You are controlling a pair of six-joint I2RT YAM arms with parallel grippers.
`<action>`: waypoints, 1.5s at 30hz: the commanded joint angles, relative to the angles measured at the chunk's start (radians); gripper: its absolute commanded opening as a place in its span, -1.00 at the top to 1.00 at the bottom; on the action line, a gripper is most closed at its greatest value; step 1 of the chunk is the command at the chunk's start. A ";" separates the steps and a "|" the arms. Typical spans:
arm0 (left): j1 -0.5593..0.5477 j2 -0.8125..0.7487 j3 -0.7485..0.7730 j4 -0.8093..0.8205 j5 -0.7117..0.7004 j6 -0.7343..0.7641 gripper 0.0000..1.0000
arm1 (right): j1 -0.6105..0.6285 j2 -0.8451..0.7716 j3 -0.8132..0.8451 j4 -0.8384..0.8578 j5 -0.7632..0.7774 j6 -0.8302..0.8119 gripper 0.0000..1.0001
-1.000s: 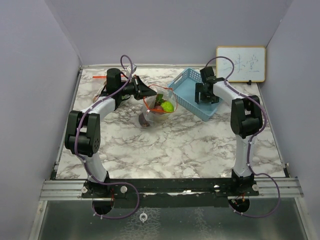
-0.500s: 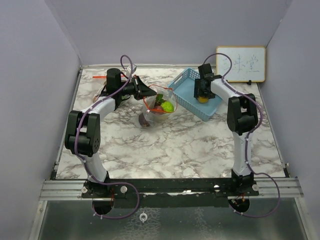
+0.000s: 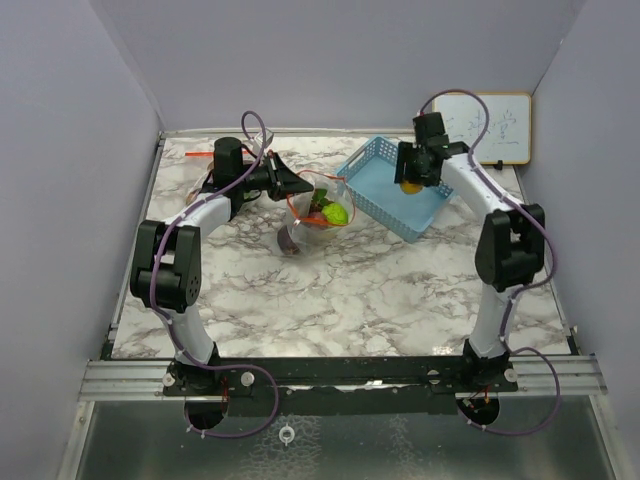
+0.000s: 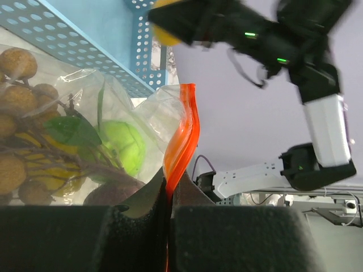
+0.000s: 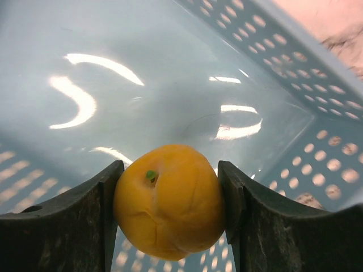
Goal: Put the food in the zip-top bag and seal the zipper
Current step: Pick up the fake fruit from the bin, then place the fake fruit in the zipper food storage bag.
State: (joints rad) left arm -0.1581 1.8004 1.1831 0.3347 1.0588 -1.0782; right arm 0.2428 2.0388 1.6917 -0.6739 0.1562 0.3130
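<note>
Lab booth: plain walls [image 3: 330, 60], whiteboard [image 3: 481, 127]

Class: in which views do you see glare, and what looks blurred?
Right wrist: bright curved glare streaks on the floor of the blue basket; the orange fruit is sharp. Left wrist: the right arm is blurred, the orange zipper strip crisp. Top external: even light, no glare.

light-blue perforated plastic basket [image 5: 142, 68]: floor glossy, throws bright glare.
yellow-orange round toy fruit [image 5: 170, 198]: smooth, soft matt skin.
clear zip-top bag of thin plastic film [image 4: 150, 107]: shiny, creased; orange zipper strip [image 4: 184, 130] translucent.
brown longan bunch [image 4: 17, 96]: rough, cork-like, dull.
white grey-veined marble-look tabletop [image 3: 380, 290]: smooth, faint sheen.
</note>
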 commanded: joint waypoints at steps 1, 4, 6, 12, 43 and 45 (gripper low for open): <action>0.005 0.011 0.026 -0.002 0.017 0.029 1.00 | 0.024 -0.248 0.018 0.082 -0.313 0.007 0.57; 0.006 0.011 0.021 -0.002 0.011 0.029 1.00 | 0.091 -0.295 0.033 0.116 -0.438 0.049 0.57; 0.006 0.010 0.022 -0.001 0.008 0.029 1.00 | 0.171 -0.300 0.051 0.127 -0.460 0.065 0.57; 0.006 0.005 0.036 0.001 -0.004 0.023 1.00 | 0.329 -0.299 -0.013 0.244 -0.499 0.161 0.53; 0.006 0.057 0.052 0.274 0.103 -0.201 1.00 | 0.388 -0.438 -0.189 0.247 -0.815 -0.333 -0.97; 0.006 0.068 0.055 0.305 0.117 -0.227 1.00 | 0.399 -0.427 -0.172 0.225 -0.828 -0.373 -0.91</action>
State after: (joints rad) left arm -0.1581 1.8488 1.1980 0.4923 1.0985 -1.2133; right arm 0.6170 1.6123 1.5082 -0.4381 -0.5442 0.1066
